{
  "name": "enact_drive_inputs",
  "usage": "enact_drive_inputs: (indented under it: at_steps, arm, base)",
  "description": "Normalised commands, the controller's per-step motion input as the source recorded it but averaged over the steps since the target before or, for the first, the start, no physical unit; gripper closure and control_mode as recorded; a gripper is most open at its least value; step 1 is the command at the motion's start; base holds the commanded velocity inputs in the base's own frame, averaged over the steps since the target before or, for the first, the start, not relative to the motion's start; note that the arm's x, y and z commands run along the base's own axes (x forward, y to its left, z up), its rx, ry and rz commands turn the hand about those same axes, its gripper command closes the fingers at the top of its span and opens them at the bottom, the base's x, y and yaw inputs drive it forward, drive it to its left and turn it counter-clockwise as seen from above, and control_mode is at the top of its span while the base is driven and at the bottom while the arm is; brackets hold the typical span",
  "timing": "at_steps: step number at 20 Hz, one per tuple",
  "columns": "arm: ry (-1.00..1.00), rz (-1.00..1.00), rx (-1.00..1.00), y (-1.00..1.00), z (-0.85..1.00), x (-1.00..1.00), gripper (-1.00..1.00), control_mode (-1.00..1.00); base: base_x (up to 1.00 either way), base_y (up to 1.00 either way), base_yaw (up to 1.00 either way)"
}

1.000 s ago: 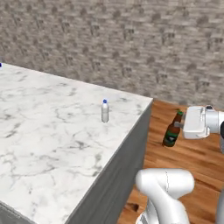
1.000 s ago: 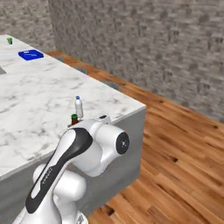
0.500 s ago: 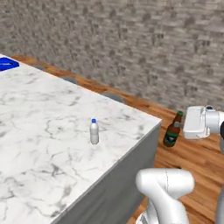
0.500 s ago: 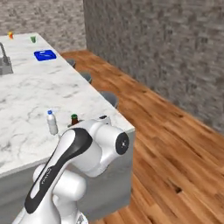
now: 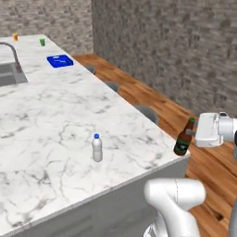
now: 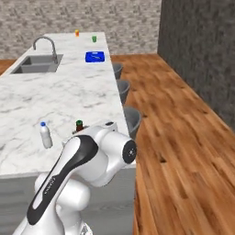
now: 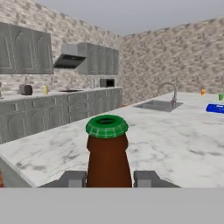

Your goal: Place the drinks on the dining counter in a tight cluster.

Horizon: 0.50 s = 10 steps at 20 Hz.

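Observation:
My gripper (image 5: 190,134) is shut on the neck of a dark brown beer bottle (image 5: 183,139) with a green cap, held upright beside the near right corner of the dining counter (image 5: 55,115). In the hand view the beer bottle (image 7: 108,153) rises between the two fingertips (image 7: 72,178), with the marble top stretching beyond it. From the right base view its green cap (image 6: 79,124) peeks over my arm. A clear water bottle (image 5: 96,148) with a blue cap stands upright on the counter, left of the held bottle, and shows as the water bottle (image 6: 45,135) near the front edge.
A sink (image 6: 36,64) with a curved faucet (image 6: 46,43) sits far along the counter. A blue flat object (image 5: 59,60), an orange cup (image 5: 15,36) and a green cup (image 5: 42,41) lie at the far end. Grey stools (image 6: 133,119) line the counter's right side over wooden floor.
The whole picture has shifted as the base moved round the counter's corner, bringing the sink and far end into sight. The beer bottle stays held in my shut gripper; the water bottle stands where it was.

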Motion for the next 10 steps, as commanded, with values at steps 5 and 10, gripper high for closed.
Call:
enact_drive_inputs:
  at_steps: [5,10]
  arm:
    - [0.0,0.0,0.0,0.0,0.0,0.0,1.0,1.0]
    - [0.0,0.0,0.0,0.0,0.0,0.0,1.0,1.0]
  base:
    - [0.07,-0.03,0.11]
    - [0.29,0.14,0.33]
